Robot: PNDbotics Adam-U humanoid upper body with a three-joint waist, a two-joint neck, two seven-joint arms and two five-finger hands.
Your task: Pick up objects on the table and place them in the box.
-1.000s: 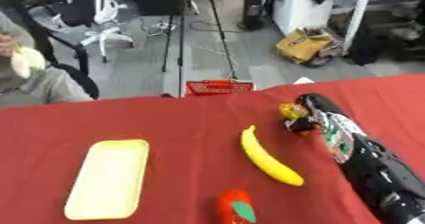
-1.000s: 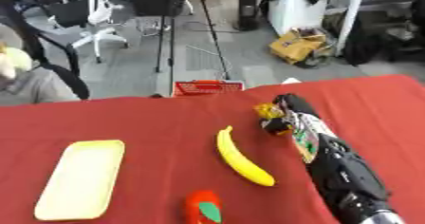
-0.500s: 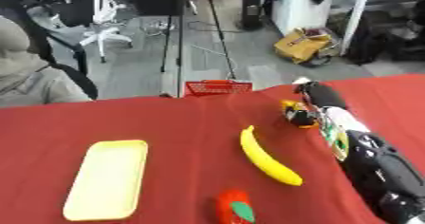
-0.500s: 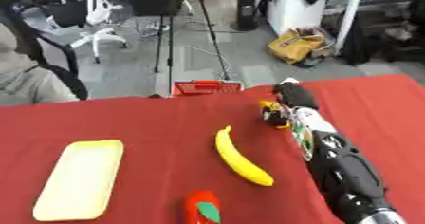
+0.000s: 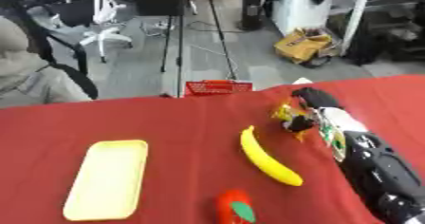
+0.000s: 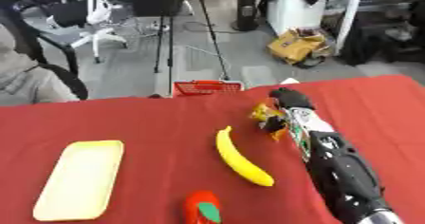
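Note:
My right hand (image 5: 316, 99) reaches from the lower right toward the table's far edge. It is spread open at a small yellow and orange object (image 5: 287, 115), just above the red cloth. A yellow banana (image 5: 269, 157) lies left of my forearm, in the middle of the table. Near the front edge sits a red fruit-shaped thing with a green patch (image 5: 236, 209). A red basket (image 5: 217, 86) stands just beyond the table's far edge, left of the hand. My left hand shows in neither view.
A pale yellow tray (image 5: 108, 178) lies on the left part of the red table (image 5: 182, 123). Beyond the far edge are stand legs, an office chair (image 5: 98, 21) and a seated person at the left.
My right hand has stayed in place with the yellow object at its fingers. Banana, red fruit and tray lie where they were.

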